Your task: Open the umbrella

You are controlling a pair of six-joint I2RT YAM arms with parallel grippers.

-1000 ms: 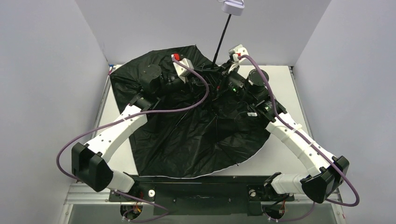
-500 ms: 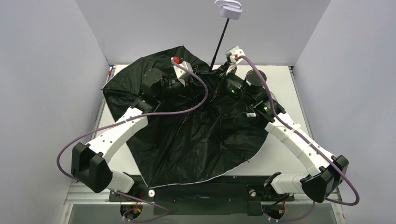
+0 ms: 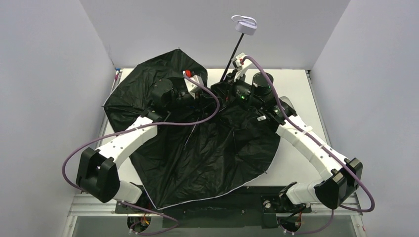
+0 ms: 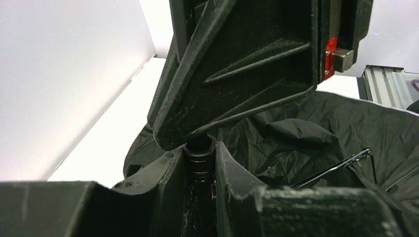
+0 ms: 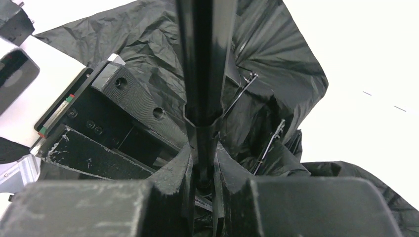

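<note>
Left fingers [image 4: 168,182] just closed on the runner [image 4: 200,153], right fingers [image 5: 232,173] pinch the shaft [image 5: 205,59]. Umbrella [image 3: 207,148] lies lining-up on the table [image 3: 291,170] (canopy wider than a second ago), so nearly open, probably unlatched.

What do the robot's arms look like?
The left arm and right arm have white shells and chunky black joints. A purple cable loops along each. The fingers are black, rough wedges. Red tabs mark the wrists, and a green light glows on the right one.
</note>
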